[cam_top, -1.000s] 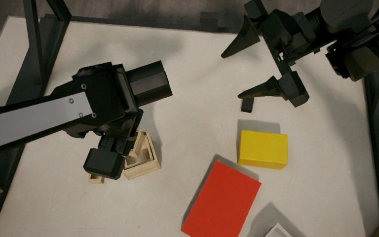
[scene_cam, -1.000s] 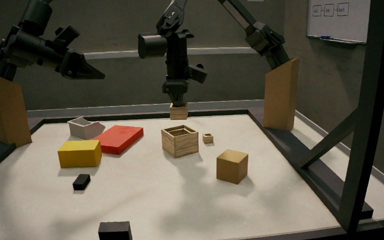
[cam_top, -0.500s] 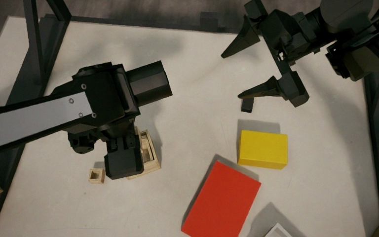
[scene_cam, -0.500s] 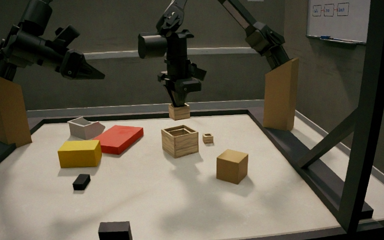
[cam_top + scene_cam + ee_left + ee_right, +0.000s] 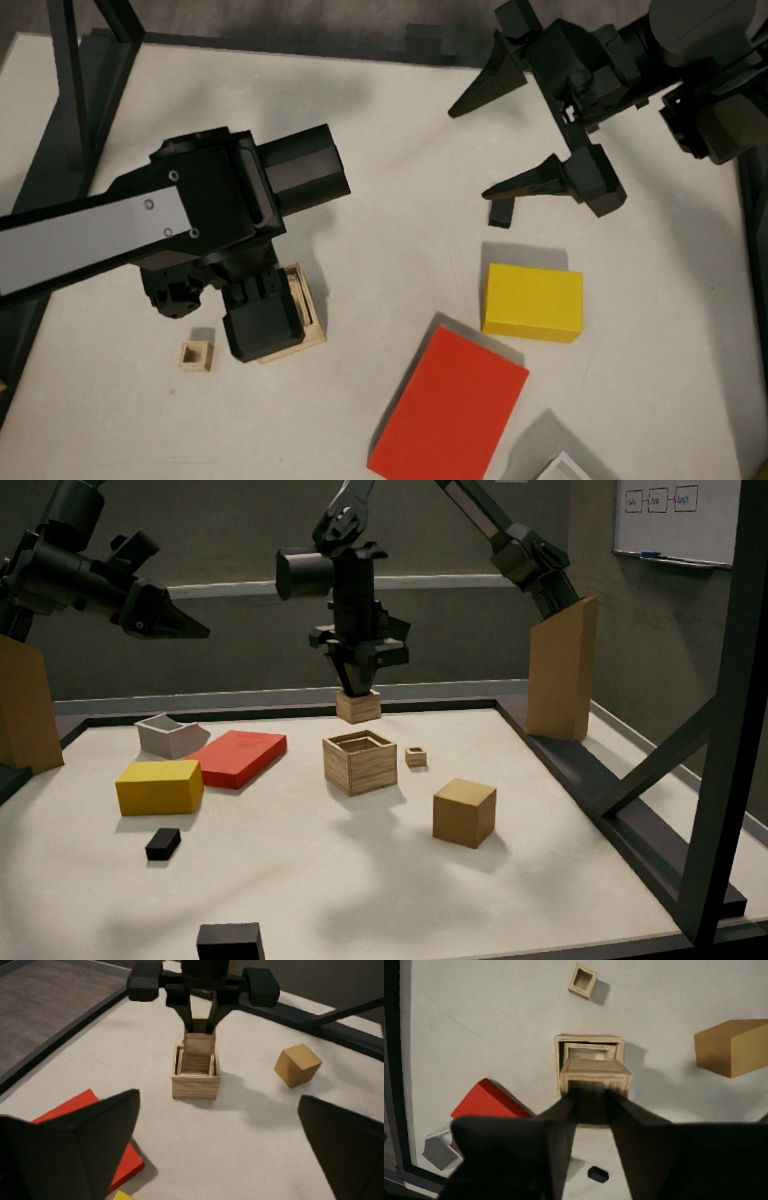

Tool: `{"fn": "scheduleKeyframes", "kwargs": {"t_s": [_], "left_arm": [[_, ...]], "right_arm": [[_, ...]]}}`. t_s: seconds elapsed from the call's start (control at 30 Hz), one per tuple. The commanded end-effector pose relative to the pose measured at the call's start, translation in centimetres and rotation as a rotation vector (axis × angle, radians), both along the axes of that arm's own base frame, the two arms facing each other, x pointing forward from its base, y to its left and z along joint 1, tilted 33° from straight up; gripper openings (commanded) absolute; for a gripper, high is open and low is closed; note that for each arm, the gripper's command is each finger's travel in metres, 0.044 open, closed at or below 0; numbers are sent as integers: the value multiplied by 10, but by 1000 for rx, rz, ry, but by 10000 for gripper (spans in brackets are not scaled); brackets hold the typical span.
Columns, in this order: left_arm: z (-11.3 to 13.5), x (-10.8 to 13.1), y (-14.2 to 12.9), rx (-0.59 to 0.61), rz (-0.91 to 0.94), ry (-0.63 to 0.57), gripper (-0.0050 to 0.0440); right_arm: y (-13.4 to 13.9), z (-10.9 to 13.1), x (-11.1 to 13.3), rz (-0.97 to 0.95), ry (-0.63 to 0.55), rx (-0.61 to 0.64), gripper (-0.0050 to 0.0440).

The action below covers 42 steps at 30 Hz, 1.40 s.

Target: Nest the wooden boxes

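Observation:
My right gripper (image 5: pixel 358 690) is shut on a mid-sized wooden box (image 5: pixel 357 706) and holds it in the air above the big wooden box (image 5: pixel 359 761). The big box stands upright on the table with another box nested inside it (image 5: pixel 195 1062). The held box also shows in the right wrist view (image 5: pixel 595 1080) and the left wrist view (image 5: pixel 199 1042). The smallest wooden box (image 5: pixel 415 756) sits open side up on the table beside the big box; it also shows in the top view (image 5: pixel 195 356). My left gripper (image 5: pixel 475 152) is open and empty, high over the far side of the table.
A yellow block (image 5: pixel 159 786), a red slab (image 5: pixel 237 757), a grey open container (image 5: pixel 167 735), a tan cube (image 5: pixel 464 812) and two small black blocks (image 5: pixel 163 843) (image 5: pixel 229 941) lie on the table. Dark frame posts stand at the edges.

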<state>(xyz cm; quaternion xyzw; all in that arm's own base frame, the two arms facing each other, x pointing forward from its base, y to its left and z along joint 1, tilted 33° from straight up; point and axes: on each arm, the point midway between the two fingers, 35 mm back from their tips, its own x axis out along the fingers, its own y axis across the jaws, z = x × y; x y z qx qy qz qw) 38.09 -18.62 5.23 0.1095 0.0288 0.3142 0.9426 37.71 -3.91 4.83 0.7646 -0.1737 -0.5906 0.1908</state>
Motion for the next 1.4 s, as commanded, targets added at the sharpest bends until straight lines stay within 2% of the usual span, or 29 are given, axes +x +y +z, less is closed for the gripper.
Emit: {"fn": "scheduleKeyframes", "kwargs": {"t_s": [0.0,0.87,1.07,1.37], "left_arm": [[5,2,-3,-12,-1,-13,400],[5,2,-3,-12,-1,-13,400],[5,2,-3,-12,-1,-13,400],[5,2,-3,-12,-1,-13,400]], "right_arm": [[-2,2,3,1,-10,-1,184],[-19,-27,13,-41,-10,-13,184],[-19,-19,17,-40,-30,-11,184],[-20,-25,17,-42,-18,-12,184]]}}
